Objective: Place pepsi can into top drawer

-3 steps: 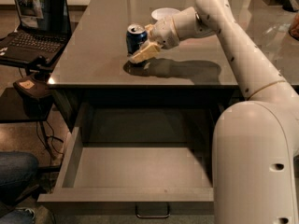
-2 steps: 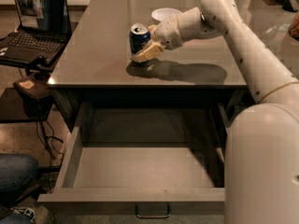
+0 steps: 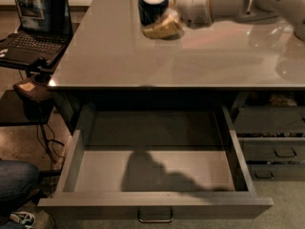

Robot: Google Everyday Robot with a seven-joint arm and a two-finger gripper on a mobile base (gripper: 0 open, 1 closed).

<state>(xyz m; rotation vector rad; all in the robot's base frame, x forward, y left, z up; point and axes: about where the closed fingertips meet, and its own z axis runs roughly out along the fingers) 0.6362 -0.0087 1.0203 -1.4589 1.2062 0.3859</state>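
Note:
The pepsi can [image 3: 152, 5], dark blue with a silver top, is at the top centre of the camera view, held upright above the grey counter [image 3: 143, 56]. My gripper [image 3: 161, 19] reaches in from the right and is shut on the can, with a tan fingertip [image 3: 163, 29] under and beside it. The top drawer [image 3: 157, 206] stands pulled wide open below the counter edge, its inside bare except for the arm's shadow. Its dark handle [image 3: 155, 218] shows at the bottom centre of the front panel.
An open laptop [image 3: 33, 23] sits on a low stand at the left, with cables below it. Narrower grey drawers [image 3: 271, 137] with dark handles are at the right. A person's leg and shoe [image 3: 14, 190] are at the bottom left.
The gripper has lifted the can off the counter and carried it forward towards the drawer side. The arm's shadow now falls in the drawer.

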